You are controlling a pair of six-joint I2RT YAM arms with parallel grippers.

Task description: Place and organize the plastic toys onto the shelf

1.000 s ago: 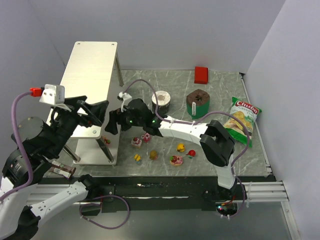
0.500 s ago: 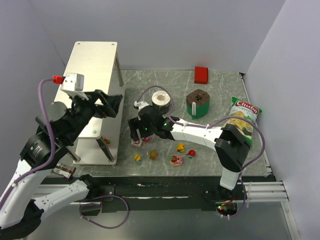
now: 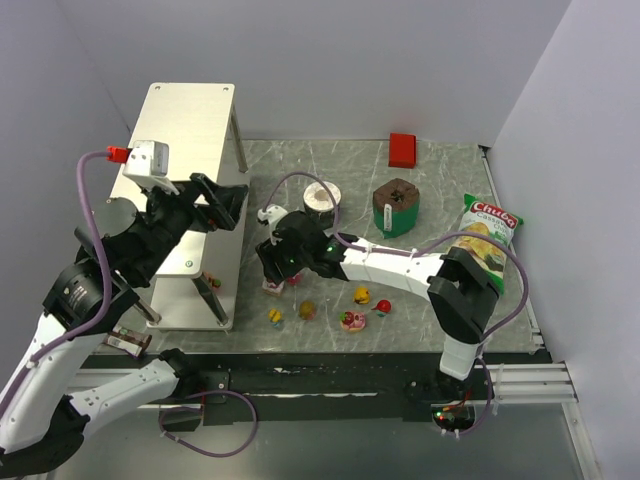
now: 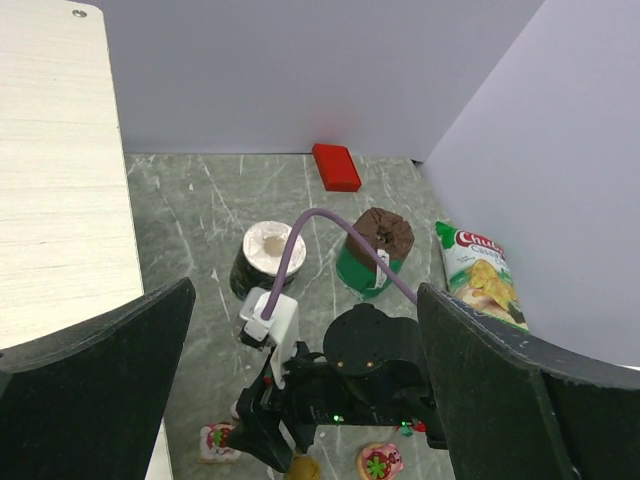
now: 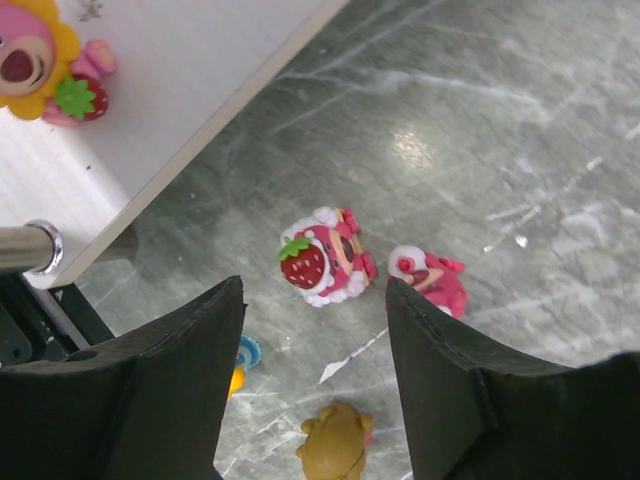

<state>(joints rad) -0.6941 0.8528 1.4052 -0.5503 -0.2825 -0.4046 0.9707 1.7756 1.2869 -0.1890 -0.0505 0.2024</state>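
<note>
Right gripper (image 5: 312, 295): jaws apart, above pink strawberry-topped plastic figurine (image 5: 322, 268).
Left gripper (image 4: 305, 295): jaws apart, empty.
White-silver metal shelf (image 3: 185, 120): 10 o'clock from figurine.

Open from above across the bare top of the shelf (image 3: 185, 140), just beside the spread left fingers (image 4: 100, 380); blocked below those fingers by the right arm (image 3: 380, 265) and its purple cable (image 4: 312, 213), stretched across the desk (image 3: 440, 170). Open between the spread right fingers (image 5: 170, 400) down to a strawberry toy (image 5: 322, 257) with a pink toy (image 5: 425, 275) just beside it, hemmed on one side by the shelf's lower tier (image 5: 170, 100) and chromed leg (image 5: 25, 247). Passable behind the white-topped cup (image 3: 322, 200) and green cup (image 3: 397, 207), apart from the red block (image 3: 402, 149).
</note>
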